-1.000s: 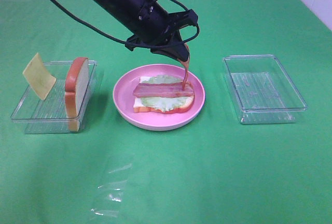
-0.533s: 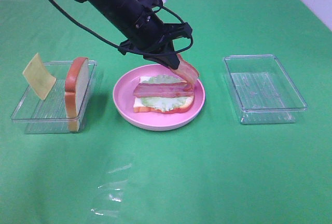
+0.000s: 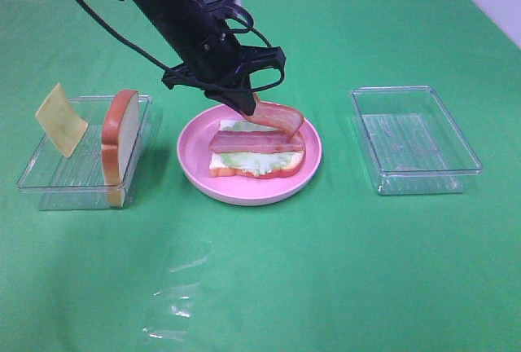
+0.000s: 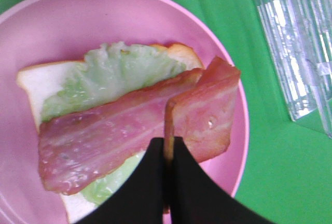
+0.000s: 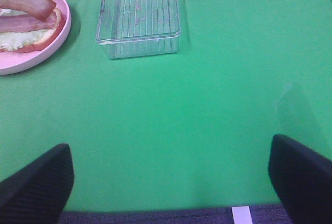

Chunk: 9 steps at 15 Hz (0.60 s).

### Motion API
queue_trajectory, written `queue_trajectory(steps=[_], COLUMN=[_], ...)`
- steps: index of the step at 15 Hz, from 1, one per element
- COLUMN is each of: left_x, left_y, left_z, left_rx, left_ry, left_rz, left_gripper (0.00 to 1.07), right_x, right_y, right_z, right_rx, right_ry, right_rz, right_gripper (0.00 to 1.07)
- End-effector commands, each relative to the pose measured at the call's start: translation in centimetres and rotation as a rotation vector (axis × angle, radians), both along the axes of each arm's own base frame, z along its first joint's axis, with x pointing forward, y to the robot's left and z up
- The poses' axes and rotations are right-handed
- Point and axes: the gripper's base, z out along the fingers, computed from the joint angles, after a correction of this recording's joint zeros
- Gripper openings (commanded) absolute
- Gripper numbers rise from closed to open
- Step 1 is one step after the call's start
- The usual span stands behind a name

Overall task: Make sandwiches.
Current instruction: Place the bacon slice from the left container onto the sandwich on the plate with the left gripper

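Bacon strip [image 3: 279, 116] pinched in left gripper [image 3: 248, 108], seemingly touching sandwich [image 3: 254, 160]; right gripper [image 5: 170, 177] gapes

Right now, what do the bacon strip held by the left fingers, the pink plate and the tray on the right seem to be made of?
Held bacon strip: probably soft rubber or vinyl, slightly glossy; it bends in a curve. Pink plate: likely hard plastic, smooth, even colour. Right tray: clear rigid plastic, shiny; the green cloth shows through its ribbed floor.

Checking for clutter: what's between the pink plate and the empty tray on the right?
Nothing: only bare green cloth lies between the plate and that tray, as the high view and the right wrist view both show.
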Motion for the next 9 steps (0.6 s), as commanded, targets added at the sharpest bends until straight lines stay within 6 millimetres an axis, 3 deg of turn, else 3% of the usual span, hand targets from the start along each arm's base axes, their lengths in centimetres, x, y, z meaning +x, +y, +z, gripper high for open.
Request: queue_trajectory(steps=[1, 9], left_x=[0.21, 0.33], left_y=[0.33, 0.65], left_z=[0.1, -0.01], left_rx=[0.05, 0.089], left_ry=[-0.026, -0.042], left_rz=[0.009, 0.009], left_gripper=[0.0, 0.0], right_x=[-0.3, -0.3], right_y=[0.04, 0.04], right_z=[-0.04, -0.04], right_rx=[-0.004, -0.004], right_ry=[-0.031, -0.031], right_rz=[0.006, 0.006], right_gripper=[0.98, 0.98])
